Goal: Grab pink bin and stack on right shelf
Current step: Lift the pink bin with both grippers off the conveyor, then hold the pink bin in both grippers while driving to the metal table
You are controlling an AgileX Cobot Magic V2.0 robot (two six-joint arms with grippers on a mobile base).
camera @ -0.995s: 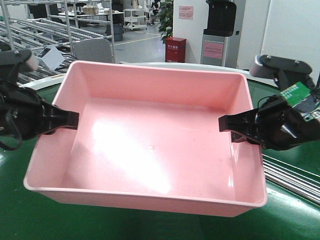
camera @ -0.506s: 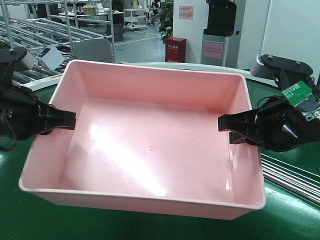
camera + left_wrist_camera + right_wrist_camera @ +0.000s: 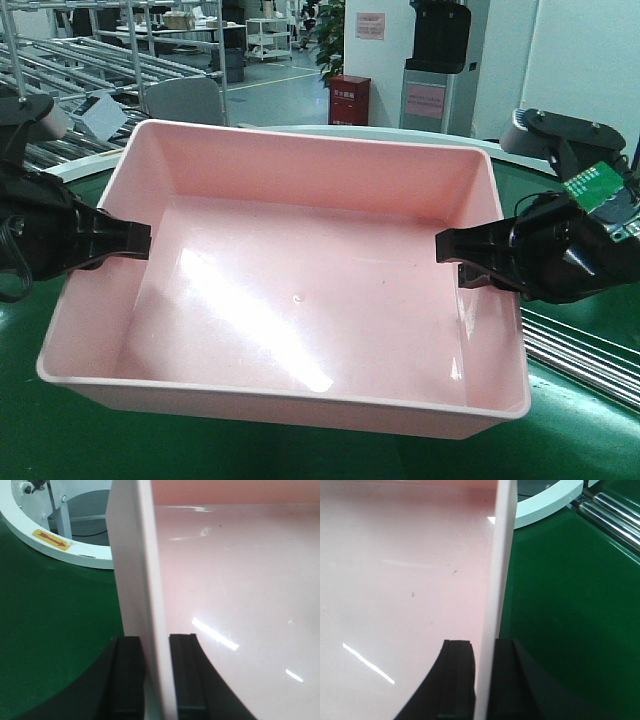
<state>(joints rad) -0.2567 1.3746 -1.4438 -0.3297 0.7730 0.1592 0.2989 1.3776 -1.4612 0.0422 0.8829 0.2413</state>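
Note:
The pink bin [image 3: 300, 300] fills the middle of the front view, empty and held above the green belt. My left gripper [image 3: 138, 238] is shut on its left wall; the left wrist view shows that gripper [image 3: 156, 641] with one finger outside and one inside the pale wall [image 3: 145, 570]. My right gripper [image 3: 452, 247] is shut on the right wall, and in the right wrist view the gripper [image 3: 484, 645] pinches the thin rim [image 3: 497, 560] the same way. The right shelf is out of view.
A green conveyor belt [image 3: 560, 440] lies under the bin, with a white curved rim [image 3: 55, 540] behind. Silver rollers [image 3: 585, 350] run along the right. Roller racks [image 3: 90, 60] stand at the back left; a red box [image 3: 350, 98] and a dispenser [image 3: 438, 70] stand behind.
The bin has shifted slightly left and its near edge has dipped a little, with both grippers still clamped on its walls. Over the last half second almost nothing moved.

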